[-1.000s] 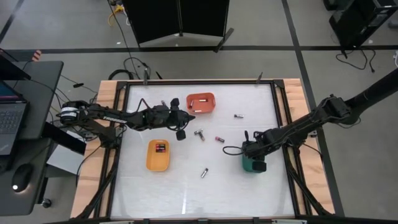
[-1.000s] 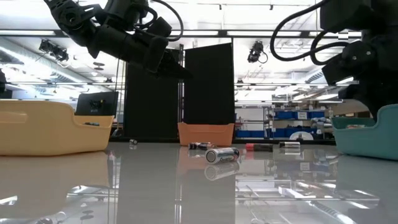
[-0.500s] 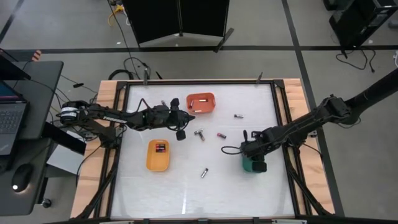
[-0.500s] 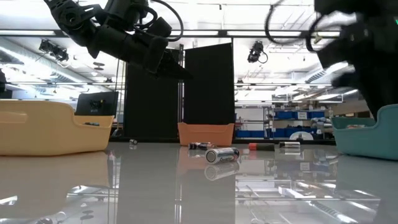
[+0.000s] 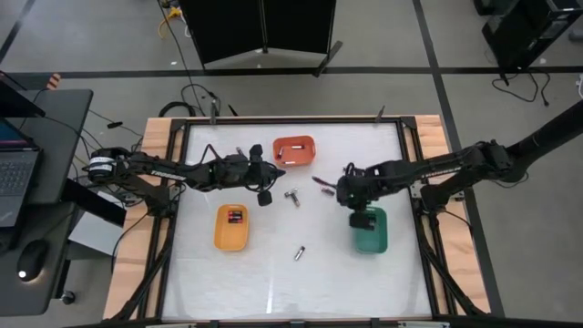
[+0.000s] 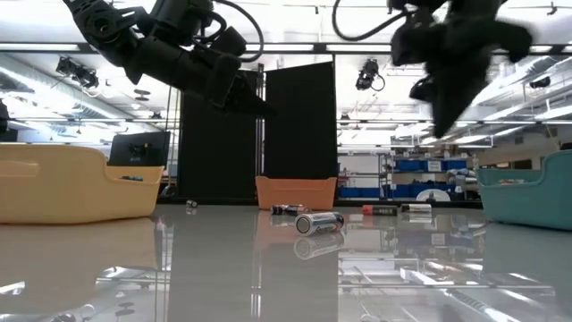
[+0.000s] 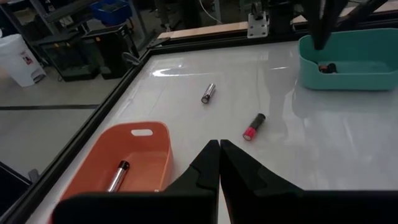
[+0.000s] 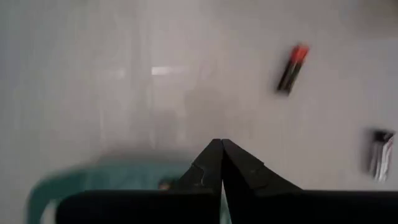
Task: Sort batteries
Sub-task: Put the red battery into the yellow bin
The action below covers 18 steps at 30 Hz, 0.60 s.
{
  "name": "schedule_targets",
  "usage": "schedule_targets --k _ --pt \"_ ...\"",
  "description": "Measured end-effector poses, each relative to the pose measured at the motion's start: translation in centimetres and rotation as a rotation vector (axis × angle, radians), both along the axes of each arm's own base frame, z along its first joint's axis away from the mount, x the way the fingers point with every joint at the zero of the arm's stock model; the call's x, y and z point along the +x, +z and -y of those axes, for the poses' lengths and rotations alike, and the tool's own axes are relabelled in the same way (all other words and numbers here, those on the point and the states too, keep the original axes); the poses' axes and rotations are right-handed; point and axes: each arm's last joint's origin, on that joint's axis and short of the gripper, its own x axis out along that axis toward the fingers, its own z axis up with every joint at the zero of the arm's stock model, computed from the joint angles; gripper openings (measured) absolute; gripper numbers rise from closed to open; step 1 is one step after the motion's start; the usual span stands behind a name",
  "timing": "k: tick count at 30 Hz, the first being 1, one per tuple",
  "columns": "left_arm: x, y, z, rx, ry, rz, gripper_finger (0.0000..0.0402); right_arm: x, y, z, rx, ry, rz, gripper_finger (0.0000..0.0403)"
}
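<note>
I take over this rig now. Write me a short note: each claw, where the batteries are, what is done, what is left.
Left claw: shut, empty, raised beside the orange tray.
Right claw: shut, empty, between the orange tray and the green tray.
Done: several batteries lie in the orange tray, one in the yellow tray, at least one in the green tray.
Left: loose ones on the table, including a red-tipped battery, a silver battery and another near the front.

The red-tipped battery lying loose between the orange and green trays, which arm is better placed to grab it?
Probably the right. The right gripper hangs beside the red-tipped battery, fingers shut and empty. The left gripper sits farther off, past another loose battery.
</note>
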Motion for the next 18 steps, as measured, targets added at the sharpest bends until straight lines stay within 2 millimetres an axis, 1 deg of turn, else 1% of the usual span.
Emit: schedule_targets --k 5,8,10,15,18 --pt "0.0 0.0 0.0 -0.014 0.004 -0.001 0.0018 1.0 -1.5 1.7 -0.030 -0.094 0.147 0.0008" --pt "0.0 0.0 0.0 -0.017 0.004 -0.001 0.0018 1.0 -2.5 2.9 -0.077 -0.163 0.188 0.0011" --pt "0.0 -0.1 0.0 -0.017 0.005 -0.002 0.0018 1.0 -3.1 3.7 -0.093 -0.200 0.221 0.0029" --pt "0.0 -0.1 0.0 -0.017 0.005 -0.003 0.0018 0.6 -4.6 5.6 -0.109 -0.265 0.264 0.0088" --pt "0.0 -0.1 0.0 -0.017 0.005 -0.004 0.0018 0.0 -5.6 6.7 -0.123 -0.286 0.270 0.0108"
